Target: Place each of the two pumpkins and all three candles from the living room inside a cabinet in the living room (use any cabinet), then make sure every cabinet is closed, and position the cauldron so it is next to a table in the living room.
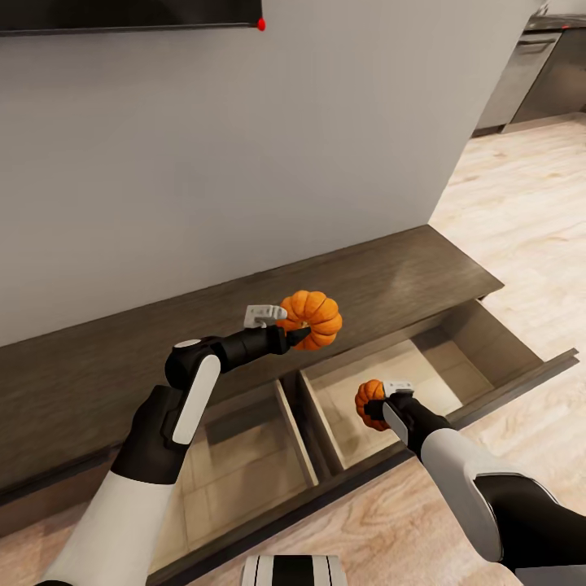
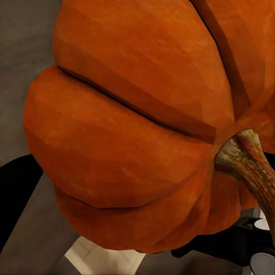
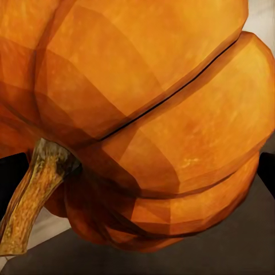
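Two pumpkins (image 1: 312,318) held, drawers (image 1: 423,366) open

One bright-orange ribbed pumpkin (image 1: 312,319) hangs above the long dark-brown wooden cabinet (image 1: 244,325); the other orange pumpkin (image 1: 370,400) hangs over its open right pale-lined drawer (image 1: 456,358).

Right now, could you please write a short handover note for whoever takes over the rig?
Left gripper: shut on a pumpkin, held above the cabinet top, near the drawers' back edge.
Right gripper: shut on the second pumpkin, held over the right drawer.
Both drawers are pulled open; the left drawer and the right one look bare inside.
Done: both pumpkins picked up, drawers opened.
Left: lower and release each pumpkin into a drawer, fetch and stow the three candles, shut the drawers, set the cauldron beside the table.
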Robot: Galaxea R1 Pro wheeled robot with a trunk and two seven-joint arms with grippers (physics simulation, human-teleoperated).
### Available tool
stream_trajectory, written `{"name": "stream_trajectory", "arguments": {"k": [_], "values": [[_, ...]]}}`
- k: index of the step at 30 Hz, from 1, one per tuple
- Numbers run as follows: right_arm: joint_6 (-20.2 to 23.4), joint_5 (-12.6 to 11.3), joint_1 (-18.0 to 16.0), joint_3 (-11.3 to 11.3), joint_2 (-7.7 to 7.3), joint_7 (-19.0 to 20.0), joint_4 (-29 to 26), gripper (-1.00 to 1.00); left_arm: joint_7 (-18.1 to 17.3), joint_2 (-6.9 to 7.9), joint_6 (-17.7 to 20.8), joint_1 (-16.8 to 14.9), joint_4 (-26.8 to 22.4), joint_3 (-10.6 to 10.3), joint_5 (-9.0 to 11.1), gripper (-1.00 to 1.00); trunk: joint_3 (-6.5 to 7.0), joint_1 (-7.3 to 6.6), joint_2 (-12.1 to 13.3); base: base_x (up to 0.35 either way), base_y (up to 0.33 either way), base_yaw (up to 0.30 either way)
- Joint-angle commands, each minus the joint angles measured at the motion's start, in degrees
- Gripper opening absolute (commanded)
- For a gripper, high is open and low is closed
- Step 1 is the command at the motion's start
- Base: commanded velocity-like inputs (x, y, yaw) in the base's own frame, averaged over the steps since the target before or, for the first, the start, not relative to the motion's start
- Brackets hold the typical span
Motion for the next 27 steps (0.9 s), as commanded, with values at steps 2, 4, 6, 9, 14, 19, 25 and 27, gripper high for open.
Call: {"name": "stream_trajectory", "arguments": {"k": [2, 4, 6, 9, 14, 19, 25, 27], "values": [[0.3, -0.4, 0.0, 0.1, 0.01, -0.3, -0.1, -1.00, -0.1, -0.01, 0.3, 0.0, 0.0, 0.1, -0.1, -1.00, -0.04, -0.01, 0.0, 0.000, 0.000, -0.007], [0.3, -0.4, 0.0, 0.1, 0.01, -0.3, -0.1, -1.00, -0.1, -0.02, 0.3, -0.1, 0.0, 0.1, 0.0, -1.00, -0.04, -0.01, 0.0, 0.000, 0.000, -0.003], [0.3, -0.4, 0.0, 0.2, 0.01, -0.3, -0.1, -1.00, -0.1, -0.02, 0.2, 0.0, 0.0, 0.1, 0.0, -1.00, -0.04, -0.01, 0.0, 0.000, 0.000, -0.001], [0.3, -0.4, 0.0, 0.2, 0.01, -0.3, -0.1, -1.00, -0.1, -0.01, 0.3, 0.0, 0.0, 0.0, 0.0, -1.00, -0.40, 0.43, -0.8, 0.000, 0.000, 0.000], [0.3, -0.3, 0.0, 0.2, 0.15, -0.3, -0.1, -1.00, -0.1, -0.02, 0.3, -0.1, 0.0, 0.0, 0.0, -1.00, -1.29, 1.53, -2.8, 0.000, 0.000, 0.000], [0.4, -0.3, 0.0, 0.2, 0.18, -0.3, -0.1, -1.00, -0.1, -0.03, 0.3, 0.0, 0.0, 0.0, 0.0, -1.00, -2.19, 2.63, -4.8, 0.000, 0.000, 0.000], [0.4, -0.3, 0.0, 0.2, 0.18, -0.3, -0.1, -1.00, -0.1, -0.03, 0.3, 0.0, 0.0, 0.0, 0.0, -1.00, -2.55, 3.07, -5.6, 0.000, 0.000, 0.000], [0.5, -0.3, 0.0, 0.2, 0.18, -0.3, -0.1, -1.00, -0.1, -0.04, 0.3, 0.0, 0.0, 0.0, 0.0, -1.00, -2.55, 3.07, -5.6, 0.000, 0.000, 0.000]]}}
